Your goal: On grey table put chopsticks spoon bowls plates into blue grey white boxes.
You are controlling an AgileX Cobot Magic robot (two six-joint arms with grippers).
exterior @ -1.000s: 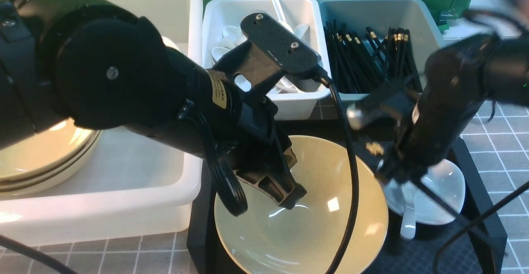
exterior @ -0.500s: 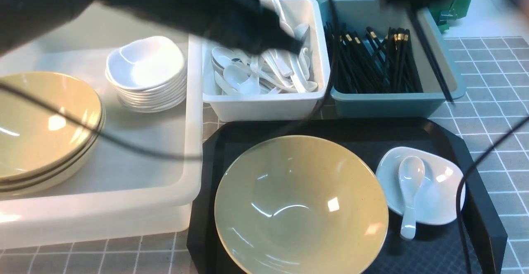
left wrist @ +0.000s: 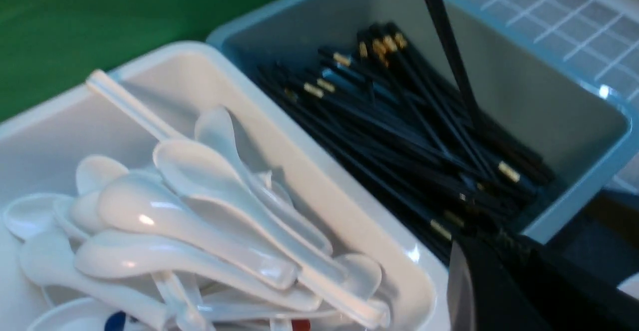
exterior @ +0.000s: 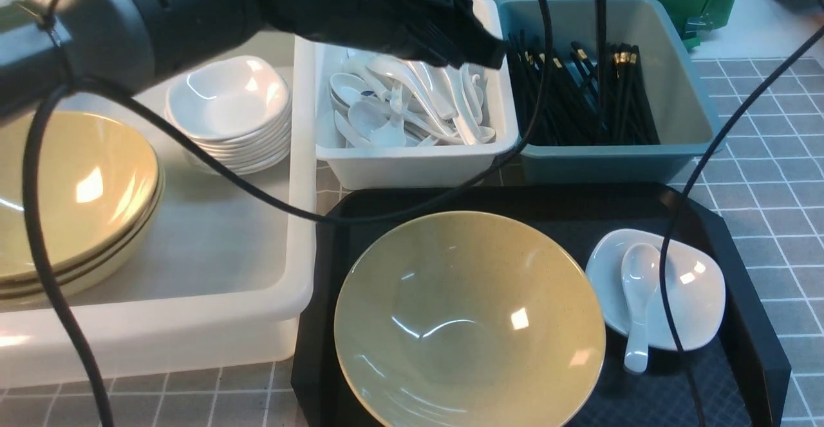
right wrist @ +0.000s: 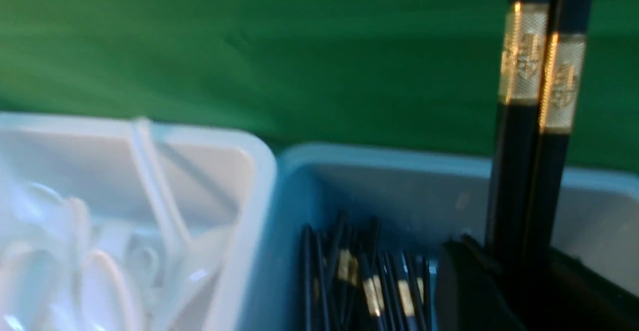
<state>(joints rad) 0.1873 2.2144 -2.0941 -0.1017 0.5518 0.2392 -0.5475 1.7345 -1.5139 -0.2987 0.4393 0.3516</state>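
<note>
Right gripper (right wrist: 524,283) pinched on a chopstick pair (right wrist: 531,121), held upright over the blue box (exterior: 695,124), likely to drop them in end-first; left gripper (exterior: 489,53) shut, empty, parked over the white spoon box (exterior: 412,163).

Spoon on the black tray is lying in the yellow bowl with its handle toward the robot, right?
No. The spoon lies in the small white dish, not the yellow bowl, as the front view shows. It is on the black tray, handle toward the robot.
</note>
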